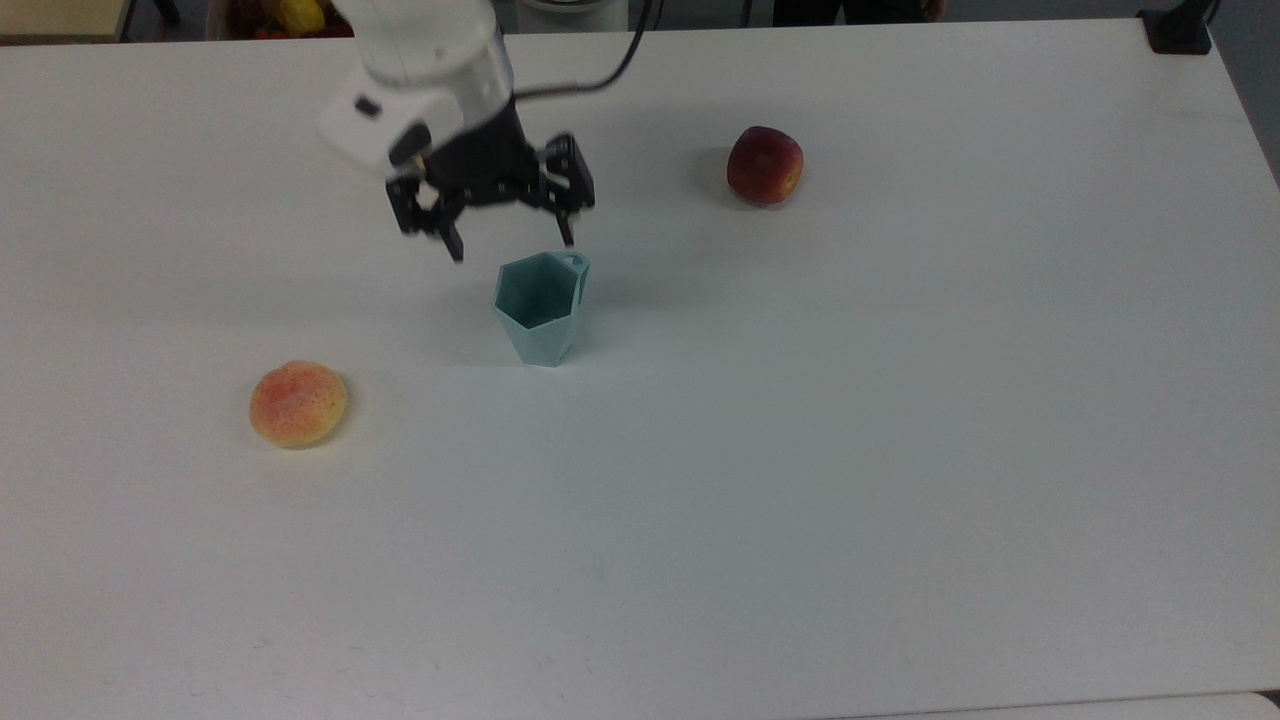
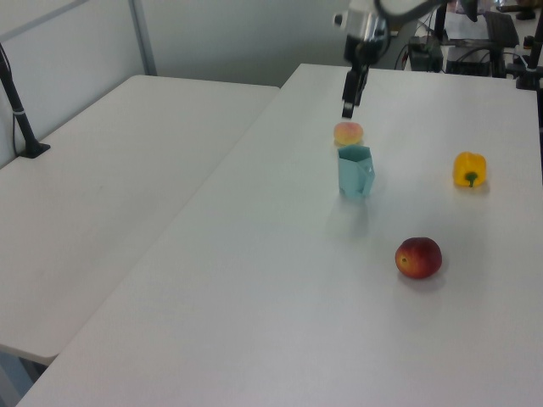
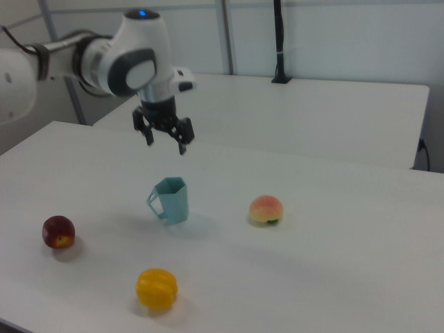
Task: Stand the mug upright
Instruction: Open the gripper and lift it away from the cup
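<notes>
The pale teal faceted mug (image 1: 540, 312) stands upright on the white table, mouth up, its small handle toward the top view's upper right. It also appears as the mug (image 2: 355, 172) and the mug (image 3: 171, 200), handle on the right view's left. My gripper (image 1: 511, 240) hangs in the air above and slightly behind the mug, open, holding nothing. The same gripper (image 3: 166, 143) sits well above the mug's rim in the right view, and the gripper (image 2: 347, 111) hovers over it in the left view.
A red apple (image 1: 765, 166) lies to the top view's right of the mug and an orange-pink peach (image 1: 298, 403) to its lower left. A yellow bell pepper (image 3: 157, 288) sits near the right view's front. A second white table (image 2: 102, 186) adjoins the left view's left.
</notes>
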Robot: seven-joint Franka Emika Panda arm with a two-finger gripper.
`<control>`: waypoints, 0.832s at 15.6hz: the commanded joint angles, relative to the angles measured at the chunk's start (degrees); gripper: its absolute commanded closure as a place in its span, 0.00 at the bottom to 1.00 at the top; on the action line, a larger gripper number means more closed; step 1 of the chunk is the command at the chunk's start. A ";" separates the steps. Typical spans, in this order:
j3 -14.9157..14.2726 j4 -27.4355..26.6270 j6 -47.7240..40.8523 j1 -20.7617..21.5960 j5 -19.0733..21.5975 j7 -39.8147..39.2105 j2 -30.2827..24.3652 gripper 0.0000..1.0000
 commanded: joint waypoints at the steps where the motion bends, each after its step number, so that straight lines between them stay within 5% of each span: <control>1: 0.02 -2.36 -7.21 0.78 -2.38 11.28 -9.25 0.00; 7: 4.06 -2.62 -19.77 0.52 -3.18 27.14 -18.31 0.00; 13: 4.68 -3.77 -19.02 -0.97 -5.91 12.22 -18.94 0.00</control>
